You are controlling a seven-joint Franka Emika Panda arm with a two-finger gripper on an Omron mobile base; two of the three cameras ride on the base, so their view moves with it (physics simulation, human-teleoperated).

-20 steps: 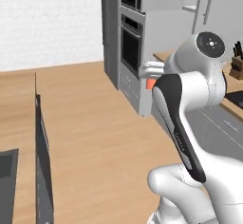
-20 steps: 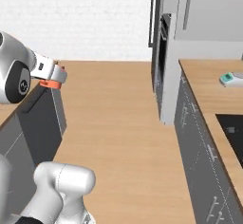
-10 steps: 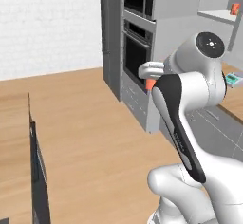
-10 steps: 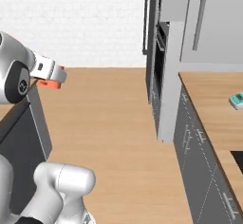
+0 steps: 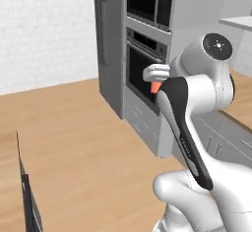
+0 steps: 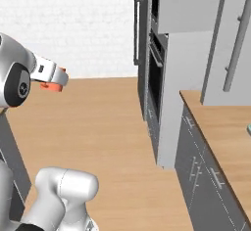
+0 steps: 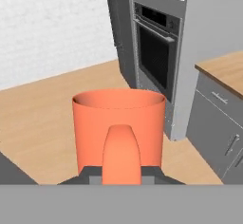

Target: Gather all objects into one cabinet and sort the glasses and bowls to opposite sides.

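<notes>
Orange cup, one item, handle facing my camera: I am carrying it upright, my gripper clenched on it low at the handle side, out in front of the oven. Handling note: I am keeping it level while the base is driving, saving any reach for the cabinet.

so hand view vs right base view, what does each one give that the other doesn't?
Hand view alone: the orange cup close up, with its open rim and side handle facing the camera, and the dark finger tips at its base. Right base view alone: the gripper carried high over the wooden floor, and a wall cabinet door with a long bar handle. Both: the black built-in oven, the wooden counter and the white brick wall.
</notes>
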